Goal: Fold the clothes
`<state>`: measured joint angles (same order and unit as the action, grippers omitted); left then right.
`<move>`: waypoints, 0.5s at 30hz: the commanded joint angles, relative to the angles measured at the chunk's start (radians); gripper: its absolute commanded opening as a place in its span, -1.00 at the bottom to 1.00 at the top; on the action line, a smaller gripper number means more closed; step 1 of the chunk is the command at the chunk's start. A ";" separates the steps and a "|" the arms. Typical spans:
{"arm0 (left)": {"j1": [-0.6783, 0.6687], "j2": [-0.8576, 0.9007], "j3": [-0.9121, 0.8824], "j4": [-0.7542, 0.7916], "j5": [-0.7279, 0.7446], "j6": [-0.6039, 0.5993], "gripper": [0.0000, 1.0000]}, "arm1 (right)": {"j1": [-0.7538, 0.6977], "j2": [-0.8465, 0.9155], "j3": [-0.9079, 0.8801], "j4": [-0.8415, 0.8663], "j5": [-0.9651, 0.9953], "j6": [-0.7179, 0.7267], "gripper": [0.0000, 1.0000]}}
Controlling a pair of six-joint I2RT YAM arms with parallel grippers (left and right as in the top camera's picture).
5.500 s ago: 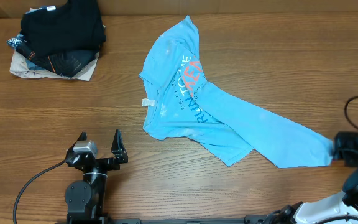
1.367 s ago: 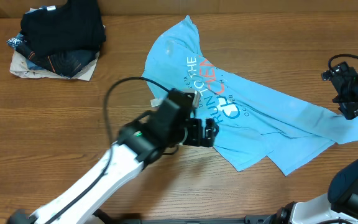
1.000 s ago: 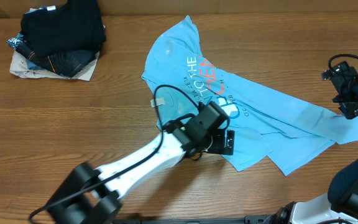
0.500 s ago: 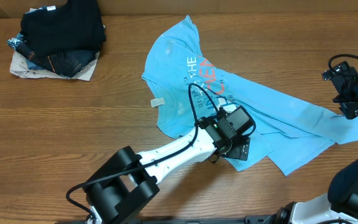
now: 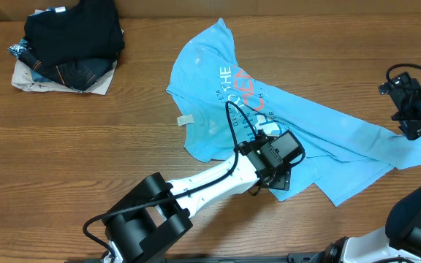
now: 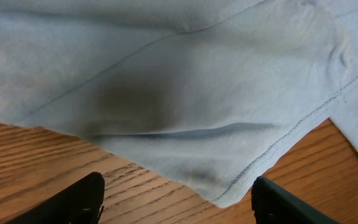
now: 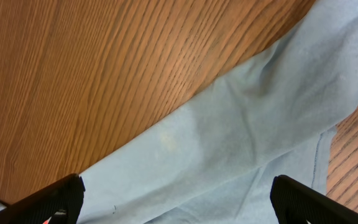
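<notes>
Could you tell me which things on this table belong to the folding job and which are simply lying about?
Part of the job:
- light blue T-shirt, lying unfolded and rumpled, lettering up
- left arm, jaws open at the shirt's lower corner

Just lying about:
- pile of folded dark garments, far left, apart from the shirt
- pale cloth under that pile

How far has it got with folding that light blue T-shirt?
Barely started. The light sky-blue cotton T-shirt lies rumpled, lettering up, no neat fold made. The left gripper hovers open over a hem corner; the right gripper hangs open above the other end. Every fold is left.
</notes>
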<state>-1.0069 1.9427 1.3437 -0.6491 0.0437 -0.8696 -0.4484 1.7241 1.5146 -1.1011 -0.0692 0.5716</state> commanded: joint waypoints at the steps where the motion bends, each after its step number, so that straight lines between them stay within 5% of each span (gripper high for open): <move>1: -0.002 0.016 0.024 -0.012 -0.017 -0.033 0.58 | 0.001 -0.012 0.016 -0.003 0.017 0.000 1.00; 10: -0.002 0.016 0.024 0.025 0.099 0.037 1.00 | 0.001 -0.012 0.010 -0.001 0.016 0.000 1.00; 15: 0.000 0.016 0.038 0.021 0.146 0.054 1.00 | 0.001 -0.012 0.010 -0.001 0.017 0.000 1.00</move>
<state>-1.0065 1.9453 1.3483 -0.6117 0.1322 -0.8421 -0.4480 1.7241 1.5146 -1.1038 -0.0662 0.5720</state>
